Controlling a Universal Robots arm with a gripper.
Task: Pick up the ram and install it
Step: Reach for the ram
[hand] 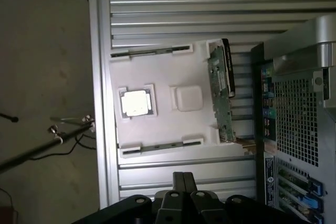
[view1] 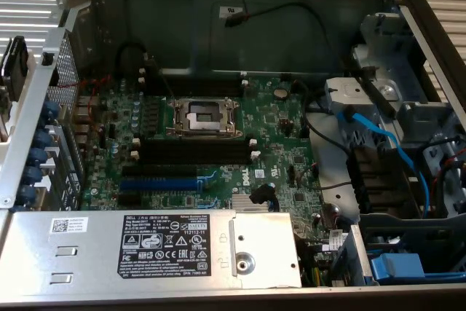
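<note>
The gripper (hand: 182, 178) is pinched shut with nothing in it, hanging clear of a white tray (hand: 157, 129). The ram (hand: 220, 93) rests in slots along two opposite edges of the tray, well apart from the gripper. I judge 0 steps done: it is neither picked up nor installed. The wrist view gives tray and ram. The exterior view gives the motherboard (view1: 284, 132), where 2 black slots (view1: 196, 152) at centre frame stand empty.
</note>
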